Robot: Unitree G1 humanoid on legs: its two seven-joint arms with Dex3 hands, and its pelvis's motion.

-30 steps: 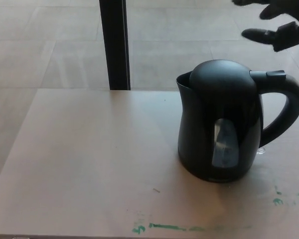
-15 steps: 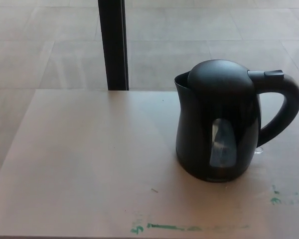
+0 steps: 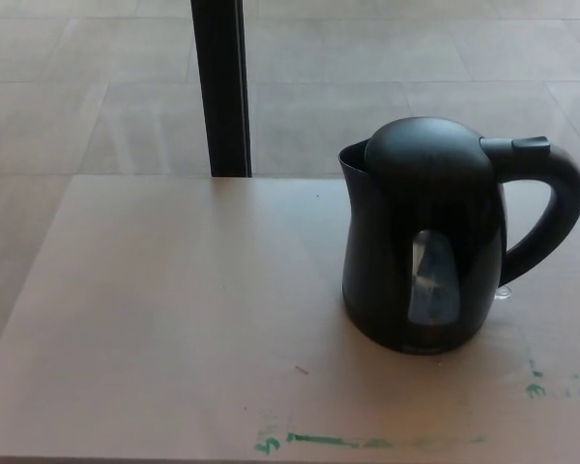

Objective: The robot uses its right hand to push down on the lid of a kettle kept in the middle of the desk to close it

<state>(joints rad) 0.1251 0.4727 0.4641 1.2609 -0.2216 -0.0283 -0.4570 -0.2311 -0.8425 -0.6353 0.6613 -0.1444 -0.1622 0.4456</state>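
Kettle is sitting on the right half of the desk, upright, spout facing left, handle sticking out right. It's not really dead centre, more right of middle. The lid looks seated to me, domed top flush with the body, though from this angle I honestly can't swear the latch has caught.

Neither of my hands is in the shot, so I can't tell you how wide my fingers are or whether they've got anything. They're holding nothing that I can see.

So what could go wrong? If the lid isn't fully clicked, I need another press, and coming in blind from off-frame is the risk. If I land toward the handle side instead of the crown, I'd probably hit the release button near the handle's top and pop the lid. If I push off-centre toward the spout, the kettle could tip or skid left across the smooth tabletop. There's also some small clear thing on the desk just right of the base, which a sliding kettle could knock.
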